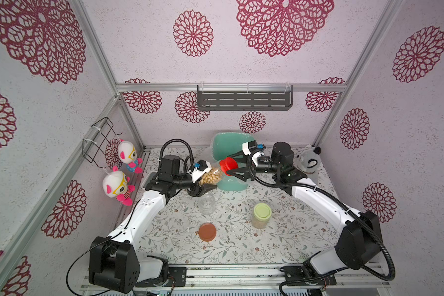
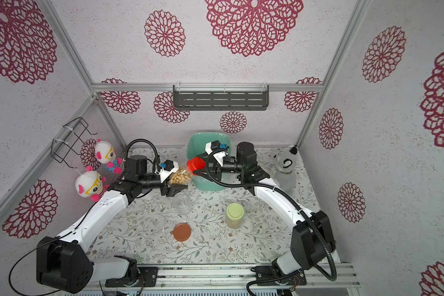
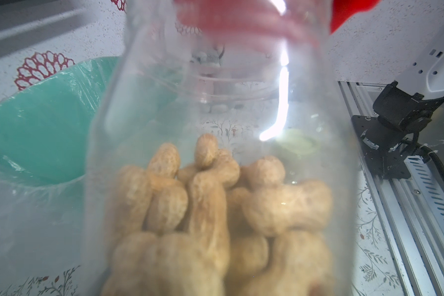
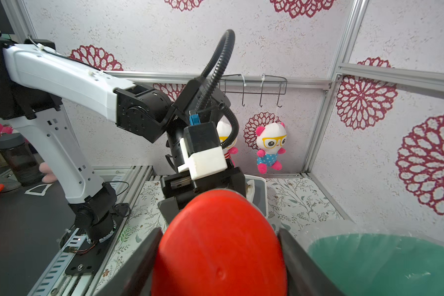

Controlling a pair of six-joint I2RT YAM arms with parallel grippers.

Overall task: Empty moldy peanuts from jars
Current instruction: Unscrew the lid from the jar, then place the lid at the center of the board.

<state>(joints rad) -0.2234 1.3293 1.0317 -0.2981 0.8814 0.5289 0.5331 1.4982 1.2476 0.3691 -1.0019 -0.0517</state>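
Observation:
My left gripper (image 1: 208, 178) (image 2: 178, 179) is shut on a clear jar (image 1: 212, 176) (image 3: 215, 115) lying tilted in the air beside the teal bin (image 1: 228, 146) (image 4: 382, 261). Tan peanuts (image 3: 215, 205) (image 2: 181, 176) fill its lower part. My right gripper (image 1: 228, 165) (image 4: 218, 256) is shut on the red lid (image 1: 228, 165) (image 4: 218, 243) at the jar's mouth; whether the lid still sits on the threads I cannot tell. An empty lidless jar (image 1: 207, 203) stands on the mat, a brown-orange lid (image 1: 207, 232) lies in front of it, and a green-lidded jar (image 1: 262, 215) with pale contents stands to the right.
The bin is lined with clear plastic and stands at the back middle. A grey plush (image 1: 308, 161) sits at the back right, two plush dolls (image 1: 118, 184) hang on the left wall, and a grey tray (image 4: 256, 189) lies behind the left arm.

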